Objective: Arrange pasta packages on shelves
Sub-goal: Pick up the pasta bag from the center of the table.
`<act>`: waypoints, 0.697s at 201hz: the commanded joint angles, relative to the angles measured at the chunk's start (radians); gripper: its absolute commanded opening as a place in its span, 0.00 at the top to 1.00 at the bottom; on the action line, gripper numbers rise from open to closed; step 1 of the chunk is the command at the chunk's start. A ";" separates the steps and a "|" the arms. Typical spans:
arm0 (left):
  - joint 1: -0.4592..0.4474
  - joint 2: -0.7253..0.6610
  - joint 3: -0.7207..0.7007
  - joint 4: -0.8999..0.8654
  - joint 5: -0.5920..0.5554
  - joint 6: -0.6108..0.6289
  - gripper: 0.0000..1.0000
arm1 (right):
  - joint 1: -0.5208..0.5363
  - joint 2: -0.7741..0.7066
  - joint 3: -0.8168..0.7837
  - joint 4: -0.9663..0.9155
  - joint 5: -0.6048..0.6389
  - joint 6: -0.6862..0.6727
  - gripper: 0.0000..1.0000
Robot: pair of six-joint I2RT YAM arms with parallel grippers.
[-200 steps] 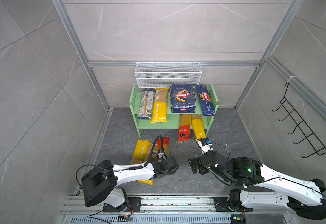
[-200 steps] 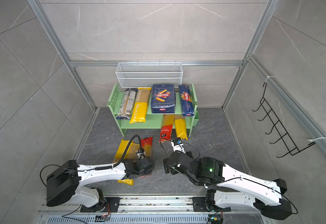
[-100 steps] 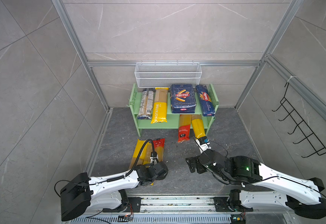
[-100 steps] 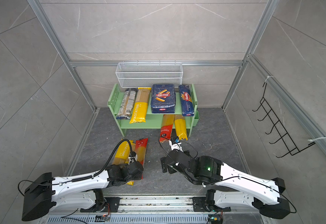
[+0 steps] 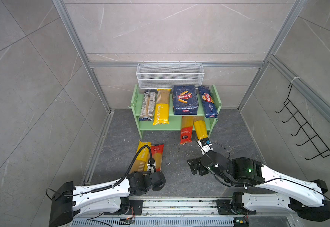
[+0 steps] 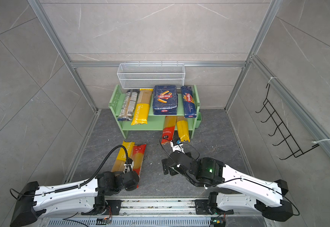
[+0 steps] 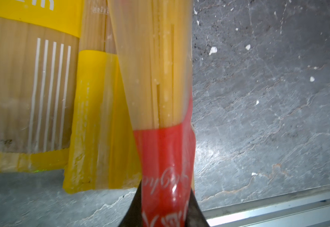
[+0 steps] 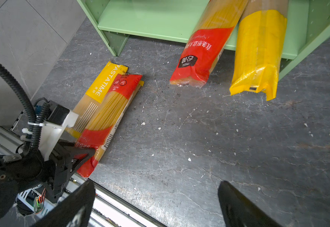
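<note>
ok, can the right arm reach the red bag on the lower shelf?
Probably yes: the right gripper is open, only bare floor lies between it and the red bag; the yellow bag lies close beside it.

left gripper (image 7: 166, 208): fingers cut by frame edge, hidden under left arm (image 5: 144, 181) in both top views | red floor bag (image 5: 157, 156): near end hidden there | right gripper (image 8: 156, 184): fingers cut by frame edge | lower red pack (image 5: 186, 132): far end hidden under shelves (image 5: 135, 100)

White mesh basket (image 5: 170, 75), black hook rack (image 5: 306, 125)
</note>
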 commanded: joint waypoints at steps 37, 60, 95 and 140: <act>-0.090 -0.020 0.154 -0.054 -0.233 -0.045 1.00 | -0.003 -0.013 0.015 0.017 -0.004 -0.010 0.00; -0.091 -0.023 0.164 -0.056 -0.265 -0.030 1.00 | -0.003 -0.033 0.011 0.012 -0.002 -0.010 0.00; -0.091 -0.025 0.193 -0.055 -0.297 -0.003 1.00 | -0.003 -0.048 0.011 -0.005 0.009 -0.009 0.01; 0.002 0.044 0.300 -0.031 -0.297 0.145 1.00 | -0.004 -0.050 0.009 0.004 0.007 -0.018 0.00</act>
